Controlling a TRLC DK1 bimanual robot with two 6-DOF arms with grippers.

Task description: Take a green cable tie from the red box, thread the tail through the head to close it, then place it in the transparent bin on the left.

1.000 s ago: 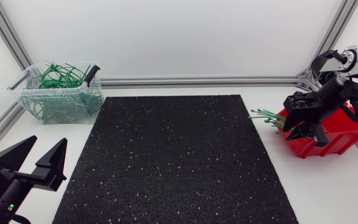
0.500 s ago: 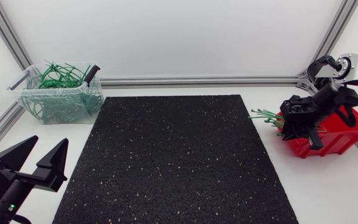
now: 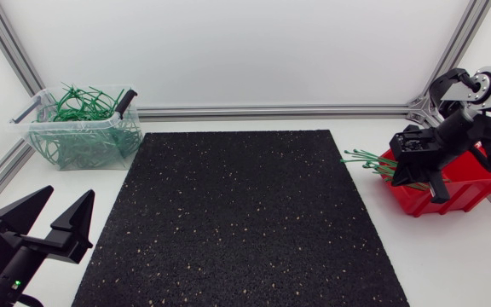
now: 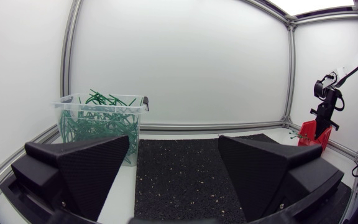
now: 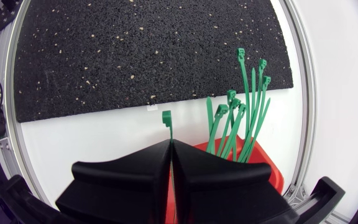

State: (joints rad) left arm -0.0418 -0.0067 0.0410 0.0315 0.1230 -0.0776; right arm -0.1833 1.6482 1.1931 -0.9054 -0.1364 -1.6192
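The red box (image 3: 460, 182) stands at the table's right edge, with several green cable ties (image 3: 364, 158) sticking out over its left rim. My right gripper (image 3: 405, 177) hangs over the box's near left corner. In the right wrist view my right gripper (image 5: 170, 144) is shut on one green cable tie (image 5: 168, 122), whose head pokes out ahead of the closed fingers, beside the other ties (image 5: 246, 106) and the red box (image 5: 257, 163). My left gripper (image 3: 65, 201) stands open at the near left with nothing between its fingers. The transparent bin (image 3: 101, 143) of looped ties is at the far left.
A black speckled mat (image 3: 237, 213) covers the middle of the table. Aluminium frame rails run along the back and both sides. In the left wrist view the bin (image 4: 67, 127) stands ahead of my left gripper (image 4: 174, 149), beside the mat (image 4: 179, 168).
My right gripper's fingers have closed together on a green tie at the red box, and the gripper shifted slightly over the box. The left arm has not moved.
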